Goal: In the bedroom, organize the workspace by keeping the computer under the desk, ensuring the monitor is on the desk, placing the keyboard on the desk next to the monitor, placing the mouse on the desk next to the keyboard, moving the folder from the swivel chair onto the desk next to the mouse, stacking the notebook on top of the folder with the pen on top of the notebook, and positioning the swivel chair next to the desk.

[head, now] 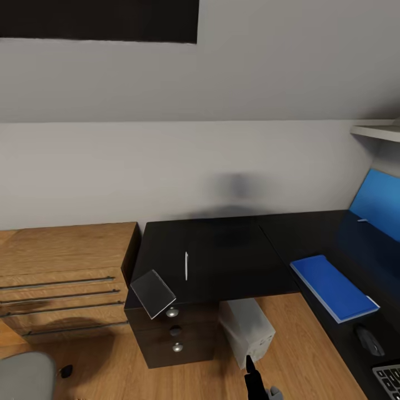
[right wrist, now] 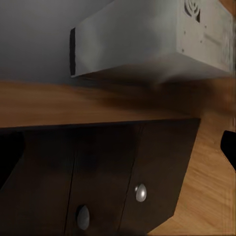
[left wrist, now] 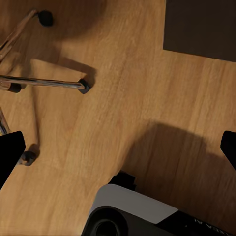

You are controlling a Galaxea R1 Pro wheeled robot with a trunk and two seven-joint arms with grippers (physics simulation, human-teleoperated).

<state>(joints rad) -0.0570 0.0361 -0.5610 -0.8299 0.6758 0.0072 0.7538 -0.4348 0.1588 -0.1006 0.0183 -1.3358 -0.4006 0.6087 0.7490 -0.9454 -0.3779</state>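
The black desk [head: 222,250] fills the corner, and the light-grey computer [head: 247,330] stands under it beside the drawer pedestal [head: 175,333]. A dark-grey notebook [head: 153,293] overhangs the desk's left front corner, with the white pen [head: 186,265] lying just behind it. On the right wing lie the blue folder [head: 333,288], the mouse [head: 369,340] and a corner of the keyboard [head: 389,378]. The swivel chair's seat [head: 25,378] shows at the lower left, its chrome base [left wrist: 44,82] on the floor. My right gripper [head: 253,375] is open, facing the pedestal [right wrist: 108,172] and computer [right wrist: 147,39]. My left gripper [left wrist: 118,150] is open over the floor. The monitor is partly in view.
A light-wood drawer chest [head: 61,272] stands left of the desk. The monitor's blue screen and a white shelf [head: 378,131] are at the right. Wood floor [left wrist: 147,98] lies between chair and pedestal, with my own base [left wrist: 132,216] below.
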